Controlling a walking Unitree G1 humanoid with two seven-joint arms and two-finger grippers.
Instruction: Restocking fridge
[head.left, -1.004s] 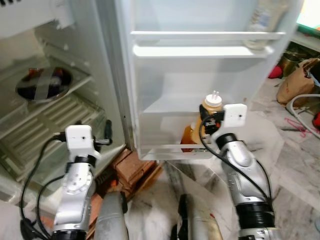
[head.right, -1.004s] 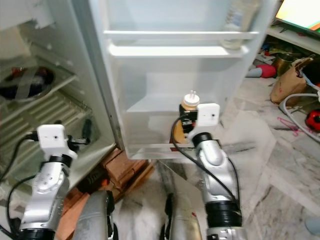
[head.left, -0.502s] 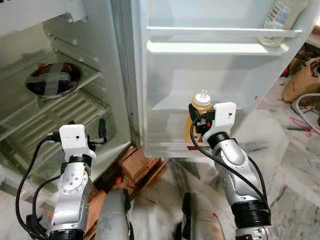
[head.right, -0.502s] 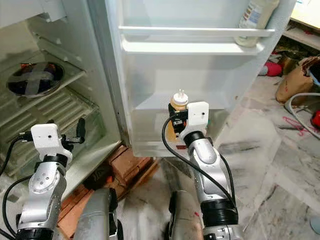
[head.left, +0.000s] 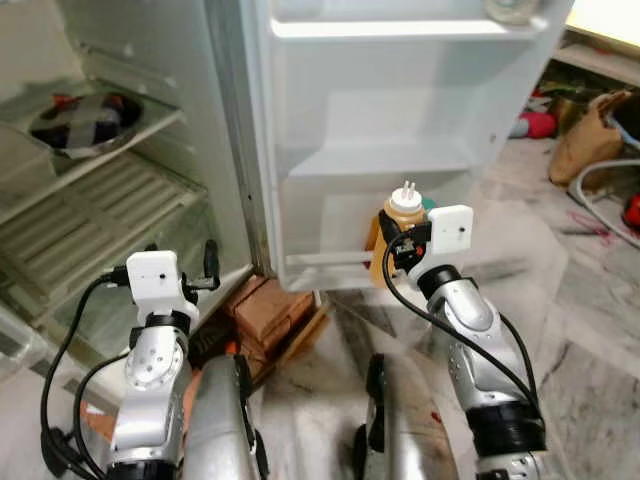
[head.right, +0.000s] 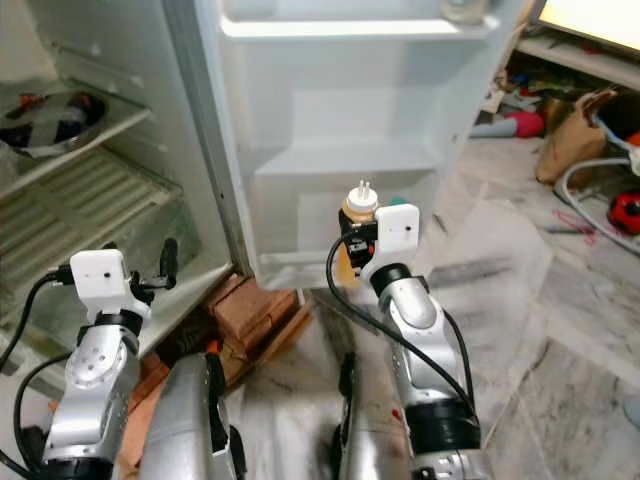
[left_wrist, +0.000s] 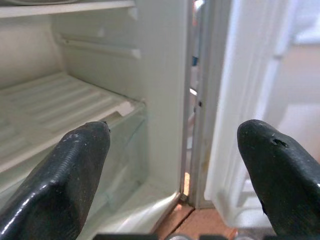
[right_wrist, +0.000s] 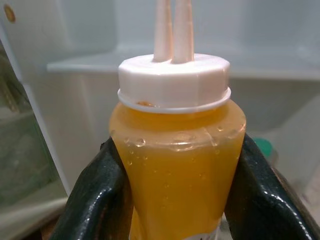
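Directly ahead stands an open fridge, its white door (head.left: 400, 130) swung wide on the right and its pale interior on the left. The right gripper (head.left: 398, 247) is raised near the lower part of the door, its two black jaws clenched on either side of a squeeze bottle (head.left: 395, 235) of orange-yellow sauce. The bottle is upright, with a white cap (right_wrist: 174, 80) and two thin nozzles (right_wrist: 173, 30) pointing up. In the right wrist view the fingers (right_wrist: 97, 195) press against both sides of the bottle's body, with liquid filling it almost to the cap. The bottle is held just in front of the door's lowest shelf (head.left: 330, 262), and whether it rests on that shelf cannot be told. A small teal object (right_wrist: 261, 147) sits in the door shelf beyond the bottle. Higher up, another door shelf (head.left: 400, 28) runs across the door. On the left, the left gripper (head.left: 207, 268) is held near the fridge's lower compartment, its jaws spread apart and gripping nothing; the left wrist view shows the two fingers (left_wrist: 70, 170) well apart, looking at a ribbed white fridge shelf (left_wrist: 60, 107) and the hinge edge of the door. Farther left and higher, a dark round dish (head.left: 78, 115) sits on an upper glass shelf (head.left: 120, 140). Bricks (head.left: 265, 305) prop up the fridge's base on the marbled floor (head.left: 580, 320). A brown paper bag (head.left: 585, 135) lies far right.
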